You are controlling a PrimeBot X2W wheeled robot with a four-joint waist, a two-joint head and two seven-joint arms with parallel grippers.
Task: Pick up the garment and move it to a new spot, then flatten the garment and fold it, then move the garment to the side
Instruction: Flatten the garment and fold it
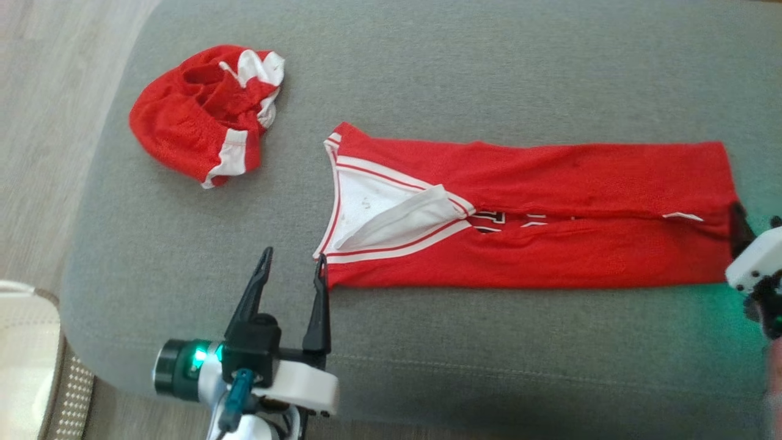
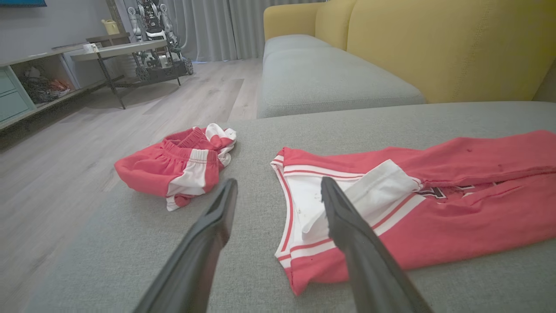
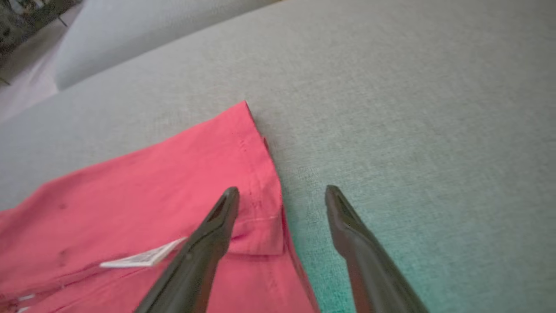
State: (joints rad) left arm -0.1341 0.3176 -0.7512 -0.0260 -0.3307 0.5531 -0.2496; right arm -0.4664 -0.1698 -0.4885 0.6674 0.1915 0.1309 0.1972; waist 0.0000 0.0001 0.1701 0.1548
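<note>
Nearest the head camera, at 7 o'clock, the left end effector point(image 1: 294, 255) points toward 12 with its fingers apart and nothing between them. The finger nearer the garment is just beside the neck corner of the jersey point(image 1: 550, 214). The jersey lies folded into a long strip from the centre out to 3 o'clock on the grey cushion point(image 1: 489, 73). The right end effector point(image 1: 756, 229) sits at 3 o'clock by the hem end, and crumpled shorts point(image 1: 204, 113) lie well apart at 10 o'clock. In the left wrist view the left end effector point(image 2: 279, 184) is low and nearly level with the cushion, one finger over the loose white collar flap point(image 2: 373, 191) of the jersey point(image 2: 456, 208). A pinch here would likely catch only that flap or the top layer, and lifting would then peel the strip open. In the right wrist view the right end effector point(image 3: 282, 191) is spread and empty, straddling the hem edge of the jersey point(image 3: 152, 195) at 6 o'clock, near a white label point(image 3: 143, 258). A shallow bite there could slip off, and uneven lifting by the two arms would probably skew the fold.
</note>
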